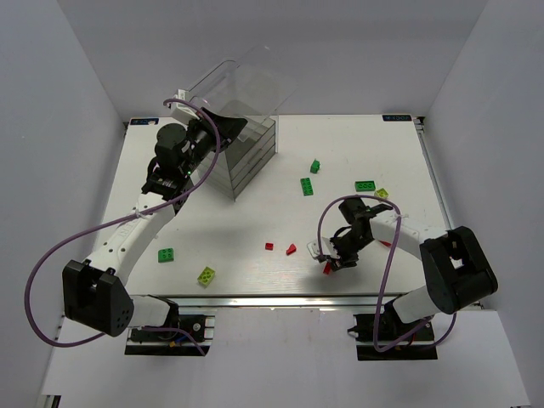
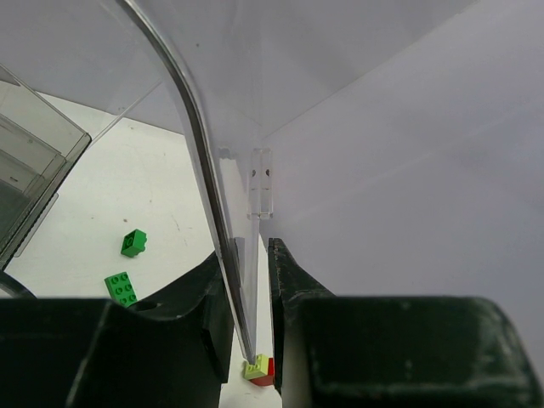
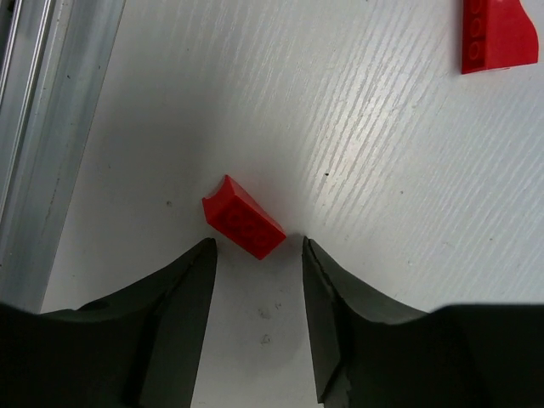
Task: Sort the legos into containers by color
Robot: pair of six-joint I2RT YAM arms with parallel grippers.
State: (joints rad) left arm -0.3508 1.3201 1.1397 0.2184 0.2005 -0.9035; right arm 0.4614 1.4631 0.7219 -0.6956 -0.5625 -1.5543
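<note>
Noting the blind spots first, then the arm poses

Hidden or unclear:
- From above, my right gripper covers at most part of the small red plastic wedge brick. Much of the red shows beside the fingers. The right wrist view gives it whole.
- A second red plastic piece is cut off by the top right corner of that view.
- In the left wrist view my own dark fingers fill the lower part. Between them I see a yellow-green brick touching a red brick. I cannot tell whether these two lie inside the box or on the table.
- The grey-tinted stacked drawers are cut off at the left edge.
- From above, my left wrist hides part of the front of the clear plastic box with a rounded top.

Left arm: it is stretched far forward along the left side, with the wrist turned toward the box. The jaws of my left gripper are clamped on the thin clear curved lid panel, which rises from between them.

Right arm: it is bent back on itself, the forearm running leftward and the wrist dropped toward the near edge by the aluminium rail. The jaws are apart. The red wedge lies flat on the white table just ahead of the tips, with its near corner reaching between them, ungripped.
</note>
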